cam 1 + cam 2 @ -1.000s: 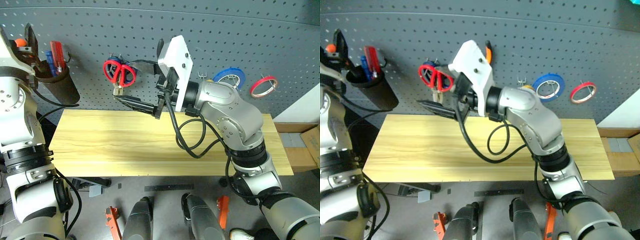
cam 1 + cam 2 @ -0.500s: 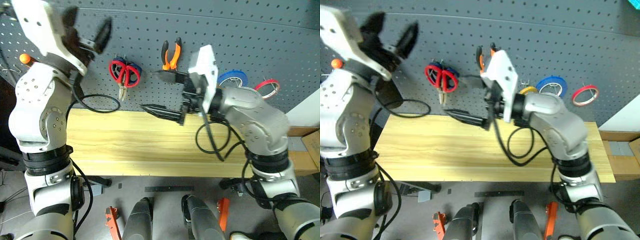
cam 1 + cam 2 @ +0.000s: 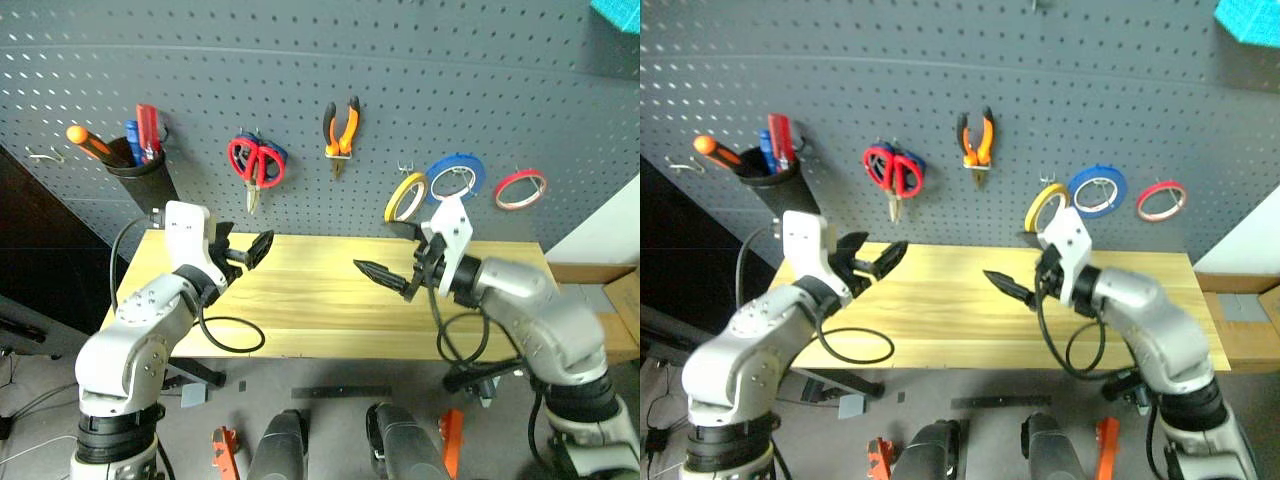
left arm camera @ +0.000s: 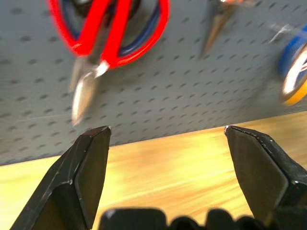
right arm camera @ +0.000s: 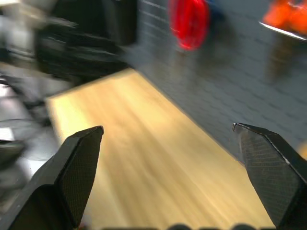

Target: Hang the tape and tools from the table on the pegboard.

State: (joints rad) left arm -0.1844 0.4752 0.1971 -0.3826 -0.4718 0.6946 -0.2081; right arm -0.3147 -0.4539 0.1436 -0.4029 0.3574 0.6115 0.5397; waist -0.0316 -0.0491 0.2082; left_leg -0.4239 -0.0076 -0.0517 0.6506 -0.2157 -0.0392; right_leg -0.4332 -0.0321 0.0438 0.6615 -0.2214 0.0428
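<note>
The pegboard point(image 3: 300, 90) spans the whole upper half of the head views, and everything the task names appears to hang on it already. The table point(image 3: 310, 320) crosses the middle of the frame below it, its light wood bare from end to end, so by these pictures nothing seems left to carry up.

The left gripper point(image 3: 245, 252) hovers over the table's left end, jaws wide apart and empty; the left wrist view shows only bare wood and board between its fingers point(image 4: 86, 177). The right gripper point(image 3: 395, 255) hangs over the table's centre-right, also spread wide with nothing in it.

On the board, a black holder point(image 3: 140, 175) at upper left carries the orange-handled screwdriver point(image 3: 88, 141) among other handles. Right of it the red scissors point(image 3: 252, 165) hang over a blue-handled pair, then the pliers point(image 3: 340, 125) at upper centre. Further right sits the yellow tape point(image 3: 405, 196), just beside a blue tape ring point(image 3: 456, 176), with a red tape ring point(image 3: 520, 188) at the far right.

Room for moving is generous: both grippers stand well apart from each other, above the tabletop, short of the board and its hooks. The table's front edge runs just below them, with open floor beyond.
</note>
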